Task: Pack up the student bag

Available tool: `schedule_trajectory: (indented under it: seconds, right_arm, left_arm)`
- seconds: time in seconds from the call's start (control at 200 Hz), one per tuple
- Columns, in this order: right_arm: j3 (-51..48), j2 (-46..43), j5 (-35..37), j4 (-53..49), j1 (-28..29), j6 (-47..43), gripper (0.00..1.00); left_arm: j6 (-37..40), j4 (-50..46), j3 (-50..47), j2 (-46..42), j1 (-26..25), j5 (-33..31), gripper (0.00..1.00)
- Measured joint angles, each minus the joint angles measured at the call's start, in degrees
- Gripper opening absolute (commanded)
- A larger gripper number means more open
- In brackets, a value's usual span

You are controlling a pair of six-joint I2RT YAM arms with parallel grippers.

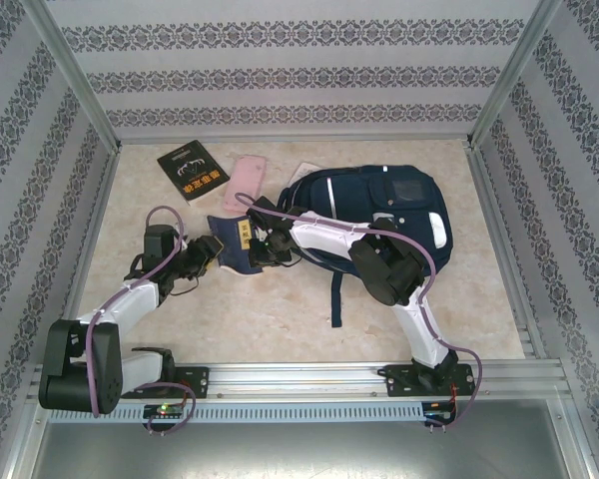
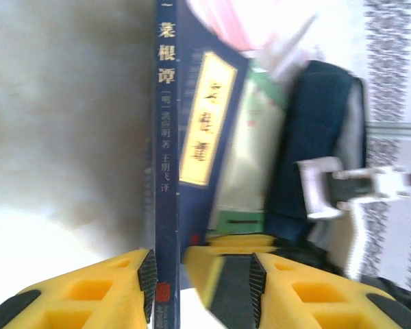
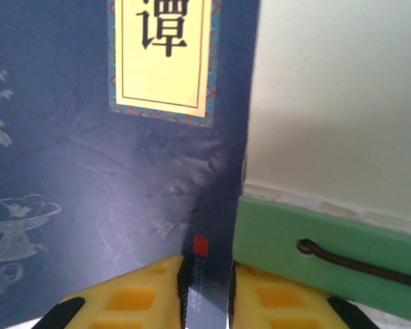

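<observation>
The student bag [image 1: 379, 210] lies on its side at the table's right centre, navy with pale patches; its dark fabric [image 2: 315, 137] also shows in the left wrist view. A navy book with a yellow title label [image 1: 237, 238] sits between the two grippers, just left of the bag. My right gripper [image 1: 265, 246] [image 3: 205, 277] is at the lower end of the book's edge opposite the spine. My left gripper [image 1: 212, 251] [image 2: 202, 274] stands open astride that spine [image 2: 166, 171], one pad against it and the other well off.
A green-edged notebook [image 3: 315, 250] [image 2: 243, 212] lies against the book on the bag's side. A black book [image 1: 192, 172] and a pink case [image 1: 248, 180] rest at the back left. A bag strap [image 1: 336, 299] trails toward the near edge. Patterned walls close in three sides.
</observation>
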Motion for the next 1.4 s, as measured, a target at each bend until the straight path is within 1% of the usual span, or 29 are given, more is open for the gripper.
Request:
schedule_trajectory:
  seconds: [0.08,0.33,0.45,0.495,0.555,0.625,0.694,0.724,0.879,1.054,1.189,1.399]
  right_arm:
    - [0.0,0.1,-0.4,0.4,0.0,0.0,0.25]
    - [0.0,0.3,-1.8,1.4,0.5,0.0,0.25]
    - [0.0,0.4,-2.2,1.4,0.8,0.0,0.25]
    - [0.0,0.4,-2.2,1.4,0.8,0.0,0.26]
    - [0.0,0.4,-2.2,1.4,0.8,0.0,0.29]
    - [0.0,0.3,-2.2,1.4,0.8,-0.2,0.37]
    - [0.0,0.2,-2.3,1.5,0.9,-0.5,0.45]
    - [0.0,-0.1,-2.1,1.5,0.9,-1.0,0.46]
    - [-0.2,-3.4,0.5,-0.9,1.1,-3.5,0.51]
    - [-0.1,-11.5,6.4,-4.4,-0.3,-7.6,0.53]
    - [1.0,-15.6,12.0,-7.2,-4.6,-10.8,0.53]
    - [1.6,-14.5,18.7,-11.3,-12.9,-14.4,0.52]
  left_arm:
    - [0.3,0.1,1.0,0.4,0.0,1.1,0.38]
    - [6.0,-8.4,5.1,6.5,-0.7,0.5,0.35]
    - [7.2,-9.6,5.1,9.2,-0.7,0.5,0.23]
    - [7.5,-10.3,5.1,9.5,-0.7,0.4,0.16]
    - [8.0,-11.0,5.3,9.4,-0.7,0.0,0.06]
    - [8.8,-12.5,5.8,9.1,-0.8,-0.7,0.0]
    - [9.0,-13.8,6.4,8.5,-0.8,-1.1,0.0]
    - [9.0,-14.3,6.6,8.2,-0.8,-1.3,0.0]
    - [9.1,-16.7,8.0,5.2,-0.8,-1.9,0.0]
    - [9.4,-20.5,11.4,1.5,-0.8,-2.6,0.0]
    - [9.5,-22.9,13.9,-1.5,-0.8,-3.0,0.0]
    - [9.4,-24.8,17.0,-4.6,-0.8,-3.0,0.0]
